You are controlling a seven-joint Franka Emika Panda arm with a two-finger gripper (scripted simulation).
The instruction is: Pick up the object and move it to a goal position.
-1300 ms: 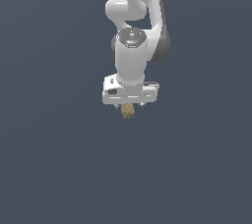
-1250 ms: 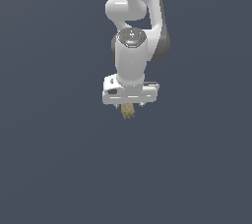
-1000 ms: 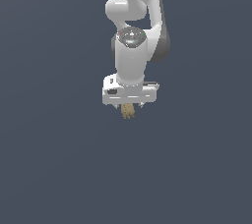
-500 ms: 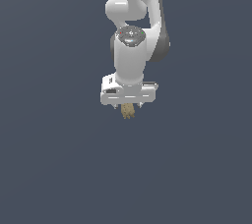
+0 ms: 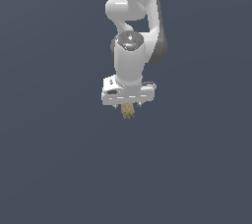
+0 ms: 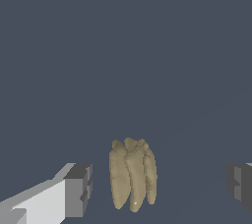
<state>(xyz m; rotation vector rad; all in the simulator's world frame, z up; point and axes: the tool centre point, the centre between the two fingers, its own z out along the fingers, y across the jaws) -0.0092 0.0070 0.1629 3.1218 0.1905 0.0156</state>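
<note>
Currently the object (image 6: 132,179) sits between my tool's (image 6: 160,188) 2 fingers (image 6: 78,189), just below the tool in the exterior view; fingers spread wide, clear gaps both sides, touching nothing.

The tan lumpy object (image 6: 132,179) stands between the gripper's (image 6: 160,186) two grey fingertips (image 6: 78,190). Gaps show on both sides of the object.

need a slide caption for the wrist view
Tan lumpy object sits between the open gripper fingers, touching neither, over a plain dark surface.
</note>
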